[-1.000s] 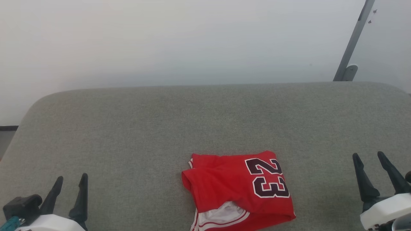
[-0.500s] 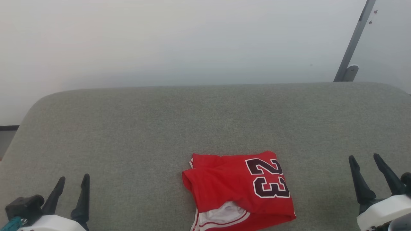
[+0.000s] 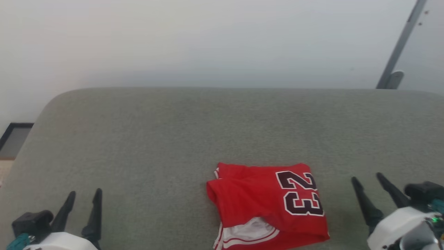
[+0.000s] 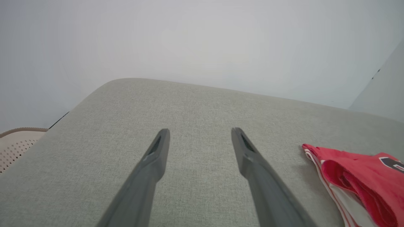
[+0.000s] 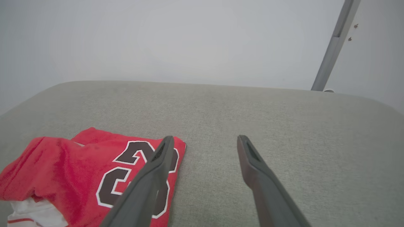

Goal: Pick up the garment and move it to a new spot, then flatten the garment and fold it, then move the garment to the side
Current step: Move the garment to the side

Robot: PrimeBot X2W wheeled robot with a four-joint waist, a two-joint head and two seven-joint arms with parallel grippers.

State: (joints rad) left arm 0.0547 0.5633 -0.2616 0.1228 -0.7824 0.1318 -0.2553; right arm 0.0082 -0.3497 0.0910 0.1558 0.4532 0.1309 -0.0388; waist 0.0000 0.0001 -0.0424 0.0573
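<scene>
Grey woven fabric covers the surface [image 3: 173, 139] in the head view. The garment [image 3: 267, 205] lies on it folded into a compact red stack with the number 23 uppermost. It sits between the two tools, nearer the right tool [image 3: 366, 177] than the left tool [image 3: 85, 191]. Both tools are released, fingers spread, grasping nothing and clear of the cloth. Hazard: a white sleeve panel protrudes from the stack on the side nearest the robot (the fold is loose there). A pinch that takes only the top layer would probably peel the stack open during the move to the side.

Left wrist view: the left tool [image 4: 199, 130] hangs over bare surface with its fingers wide. The garment [image 4: 356, 170] lies well to the right of its right finger. Hazard: a one-sided push from here would likely bunch the striped edge rather than slide the stack. A beige perforated basket [image 4: 15, 146] sits beyond the surface edge, left of the left finger. Its contents cannot be determined from this angle.

Right wrist view: the right tool [image 5: 205, 137] is released. Its left finger crosses in front of the garment [image 5: 63, 167] corner that bears the number, and contact cannot be confirmed. Hazard: closing here would catch nothing.
</scene>
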